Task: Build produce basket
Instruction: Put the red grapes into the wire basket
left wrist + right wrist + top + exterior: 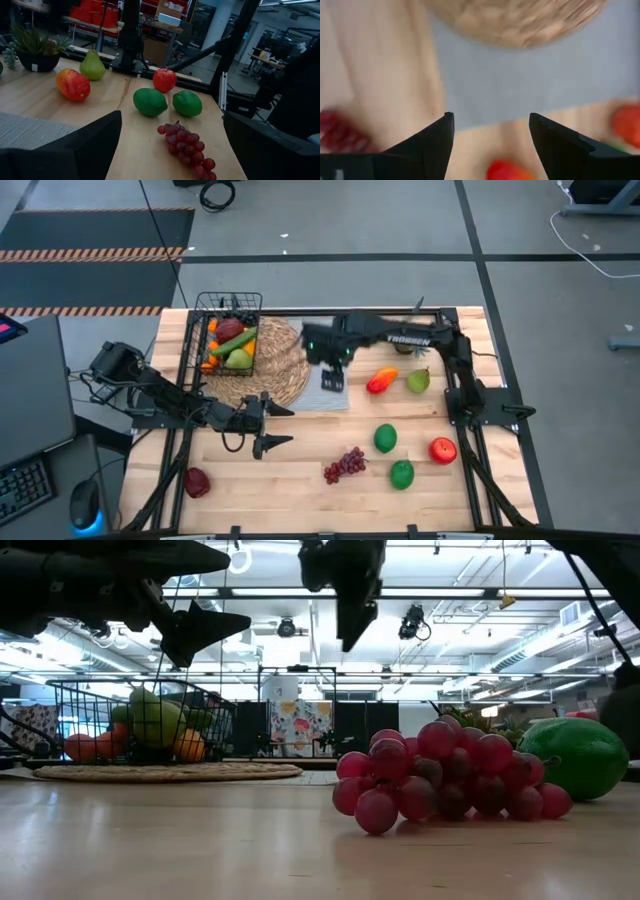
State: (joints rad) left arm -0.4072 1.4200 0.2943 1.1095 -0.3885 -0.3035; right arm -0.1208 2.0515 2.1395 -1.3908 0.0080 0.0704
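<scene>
The black wire basket stands on a round woven mat at the far left and holds several pieces of produce. Loose produce lies on the right half of the table: an orange-red mango, a pear, two limes, a red apple and dark grapes. My right gripper hangs open above a grey cloth, pointing steeply down, with nothing between its fingers. Just left of the table's middle, my left gripper is held level and open, facing the grapes.
A dark red fruit lies alone near the front left corner. A spiky potted plant stands at the far edge, partly under the right arm. Bare wood shows between the grey cloth and the grapes.
</scene>
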